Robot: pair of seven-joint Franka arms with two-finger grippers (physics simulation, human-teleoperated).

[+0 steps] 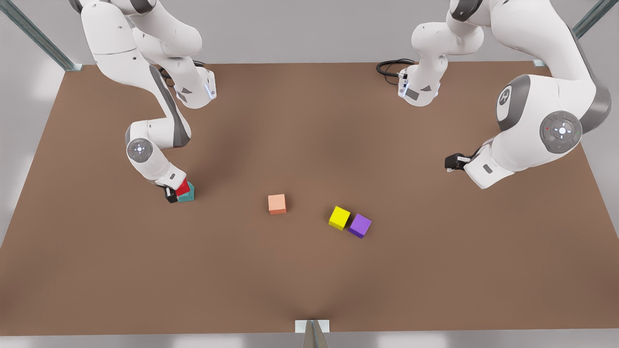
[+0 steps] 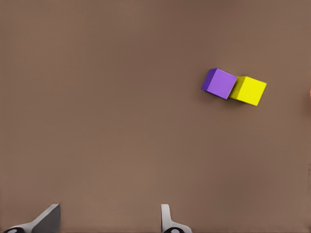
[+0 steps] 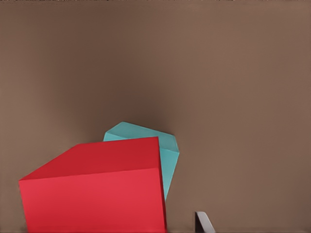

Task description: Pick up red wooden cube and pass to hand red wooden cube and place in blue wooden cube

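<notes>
The red wooden cube [image 1: 183,187] rests tilted against the top of the teal blue wooden cube [image 1: 189,194] at the front view's left. My right gripper [image 1: 177,192] is down around the red wooden cube [image 3: 95,194]. One finger [image 3: 204,224] stands a small gap off the cube's side, so the gripper reads as open. The blue wooden cube [image 3: 167,145] peeks out from behind the red one. My left gripper [image 1: 450,163] waits above the table at the front view's right, and its fingers [image 2: 48,218] are spread open on nothing.
A salmon cube [image 1: 277,204] lies mid-table. A yellow cube [image 1: 339,217] and a purple cube [image 1: 360,225] touch each other right of it, and both the purple cube [image 2: 219,83] and the yellow cube [image 2: 249,91] appear in the left wrist view. The brown table [image 1: 309,280] stretches toward the front.
</notes>
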